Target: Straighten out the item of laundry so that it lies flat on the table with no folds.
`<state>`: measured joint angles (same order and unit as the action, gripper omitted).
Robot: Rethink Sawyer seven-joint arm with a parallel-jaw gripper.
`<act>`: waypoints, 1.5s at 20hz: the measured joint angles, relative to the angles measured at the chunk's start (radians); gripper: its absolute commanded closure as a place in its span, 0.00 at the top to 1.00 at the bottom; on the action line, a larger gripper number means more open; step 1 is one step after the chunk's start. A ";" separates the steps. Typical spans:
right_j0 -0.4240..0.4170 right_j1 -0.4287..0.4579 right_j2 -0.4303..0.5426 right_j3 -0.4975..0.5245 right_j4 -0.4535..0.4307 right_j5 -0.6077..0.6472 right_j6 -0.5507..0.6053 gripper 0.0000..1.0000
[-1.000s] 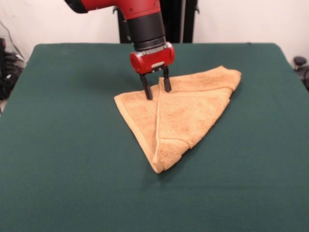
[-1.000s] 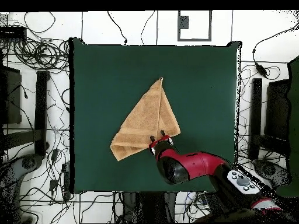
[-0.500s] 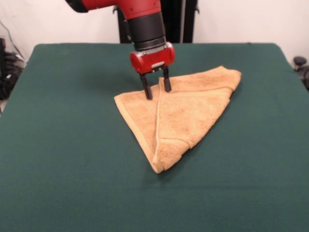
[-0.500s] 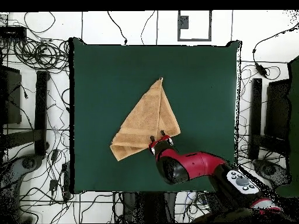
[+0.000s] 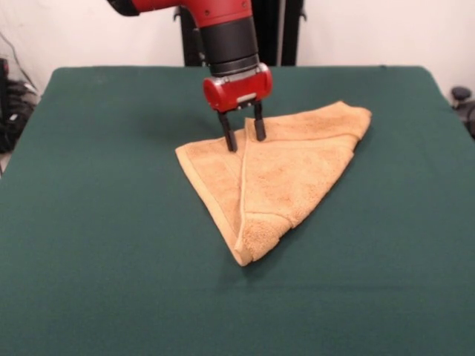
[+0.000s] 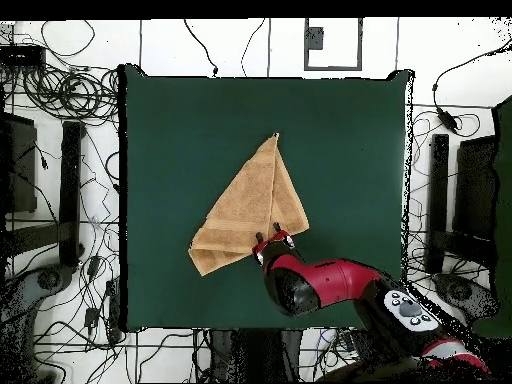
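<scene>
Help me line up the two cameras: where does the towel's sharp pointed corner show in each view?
Front view: the towel's pointed corner is below centre, nearest the camera, on the table.
Overhead view: the same corner points up, above centre.
Shared landmark: the open gripper stands at the towel's opposite, wide edge in both.

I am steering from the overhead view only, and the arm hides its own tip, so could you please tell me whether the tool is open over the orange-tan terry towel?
Observer: Yes. The front view shows the red tool open, its black fingers apart, at the far edge of the folded orange-tan terry towel.
Operator: What lies between them?
Observer: The hemmed edge of the folded-over layer, which runs from there to the towel's near tip.
Operator: Is it gripped?
Observer: No. The jaws stand apart, with their tips down at the cloth.
</scene>
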<state>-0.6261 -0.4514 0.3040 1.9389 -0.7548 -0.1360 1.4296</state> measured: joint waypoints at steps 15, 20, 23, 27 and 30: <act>0.024 0.000 -0.003 0.000 0.005 -0.007 0.000 1.00; 0.024 0.000 -0.003 0.000 0.005 -0.007 0.000 1.00; 0.024 0.000 -0.003 0.000 0.005 -0.007 0.000 1.00; 0.023 0.000 -0.003 0.000 0.006 -0.007 0.000 1.00; 0.023 0.000 -0.003 0.000 0.006 -0.007 0.000 1.00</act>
<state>-0.6029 -0.4514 0.3012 1.9390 -0.7490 -0.1428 1.4296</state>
